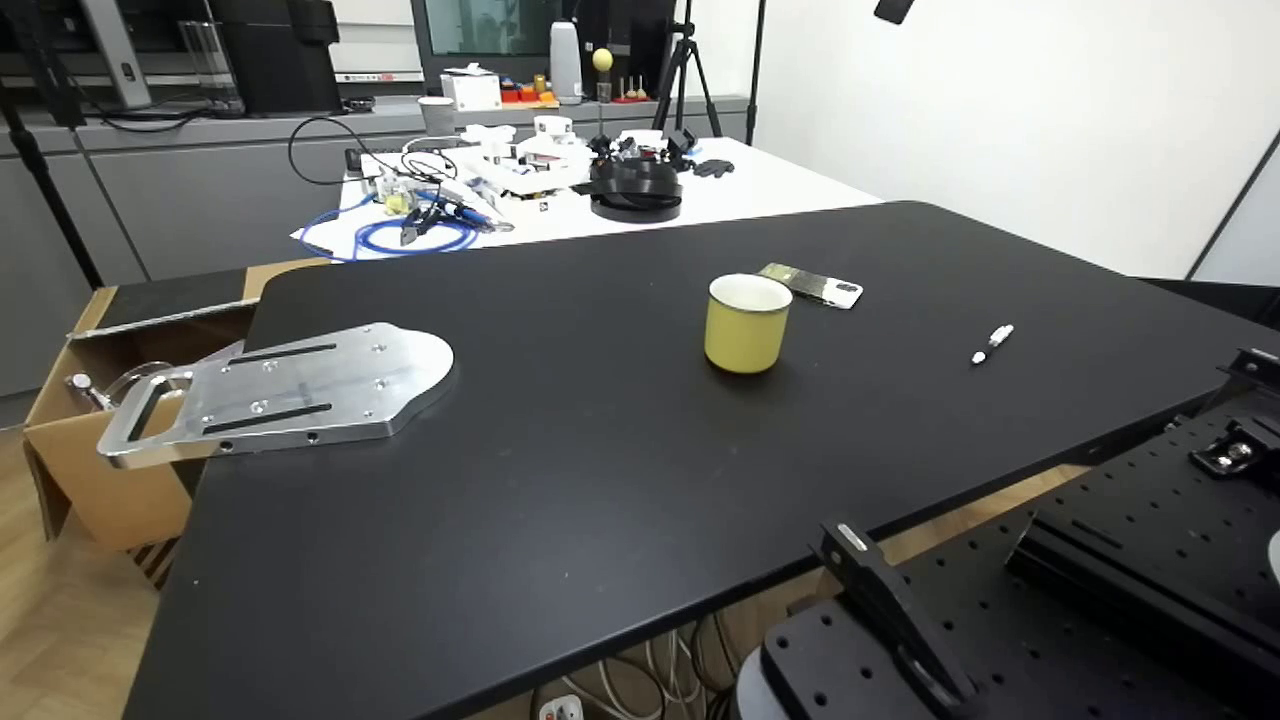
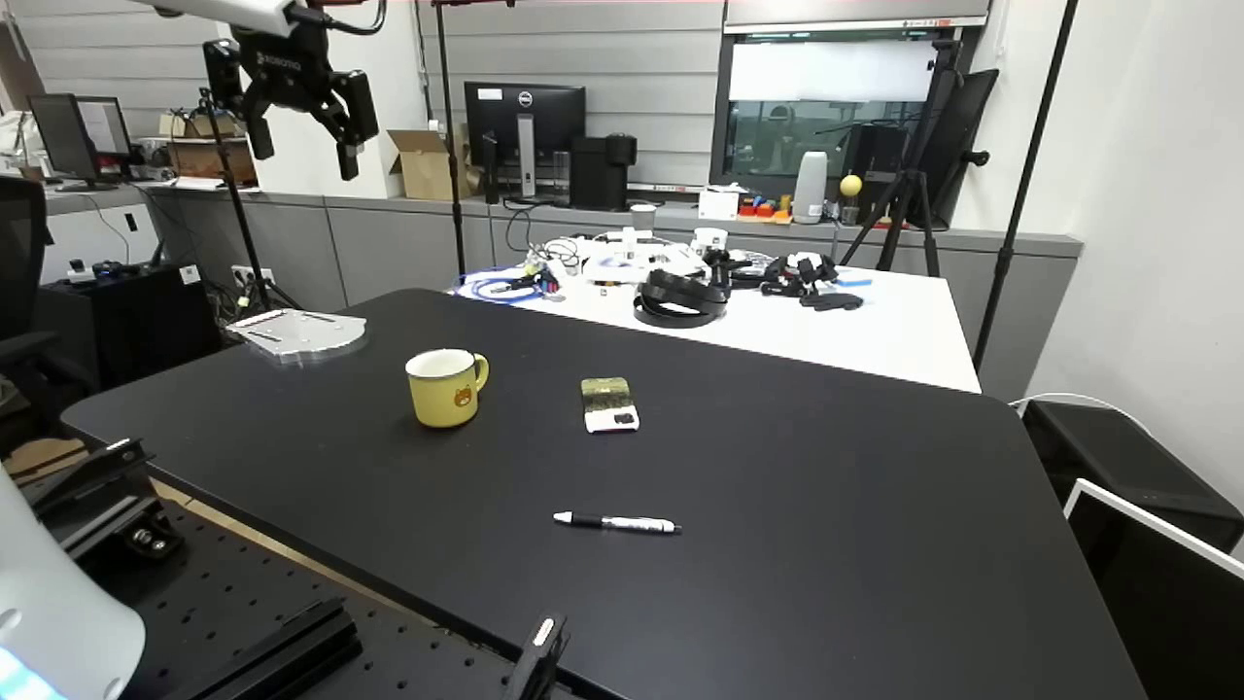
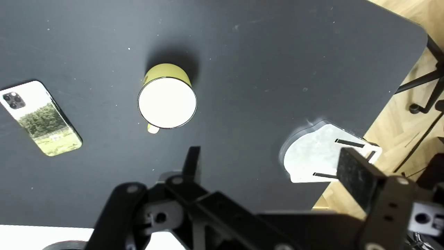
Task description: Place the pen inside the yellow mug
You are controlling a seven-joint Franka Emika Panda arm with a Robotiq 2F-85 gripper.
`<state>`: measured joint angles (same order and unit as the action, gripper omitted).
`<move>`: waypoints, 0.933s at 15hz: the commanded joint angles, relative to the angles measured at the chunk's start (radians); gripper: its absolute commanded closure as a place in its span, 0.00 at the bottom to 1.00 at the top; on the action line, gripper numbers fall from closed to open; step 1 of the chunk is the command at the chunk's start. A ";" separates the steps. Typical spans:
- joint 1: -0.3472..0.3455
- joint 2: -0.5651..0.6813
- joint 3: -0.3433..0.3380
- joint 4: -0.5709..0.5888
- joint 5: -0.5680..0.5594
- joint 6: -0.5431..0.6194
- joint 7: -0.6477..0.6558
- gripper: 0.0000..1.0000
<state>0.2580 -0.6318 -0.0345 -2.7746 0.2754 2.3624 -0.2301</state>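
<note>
The pen (image 1: pixel 993 344) is white with a black grip part and lies flat on the black table; it also shows in an exterior view (image 2: pixel 637 524) and is out of the wrist view. The yellow mug (image 1: pixel 745 335) stands upright on the table, apart from the pen. In an exterior view the mug (image 2: pixel 442 397) shows its handle and a small bear print; the wrist view shows the mug (image 3: pixel 168 71) from above, its inside glaring white. My gripper (image 2: pixel 304 156) hangs high above the table, its fingers wide apart with nothing between them in the wrist view (image 3: pixel 272 166).
A phone (image 2: pixel 609 403) with a landscape picture lies near the mug, also in the wrist view (image 3: pixel 43 118). A silver metal plate (image 1: pixel 330 375) with a handle overhangs the table's edge. A white table (image 2: pixel 836 340) with cables and gear stands behind the black table (image 2: pixel 826 506).
</note>
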 commanded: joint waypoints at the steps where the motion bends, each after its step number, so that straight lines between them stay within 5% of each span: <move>1: -0.004 0.000 0.004 0.001 0.003 -0.003 -0.002 0.00; 14: -0.235 0.206 -0.029 0.114 -0.101 0.272 0.105 0.00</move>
<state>0.0839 -0.5129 -0.0620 -2.7281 0.2108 2.5815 -0.2165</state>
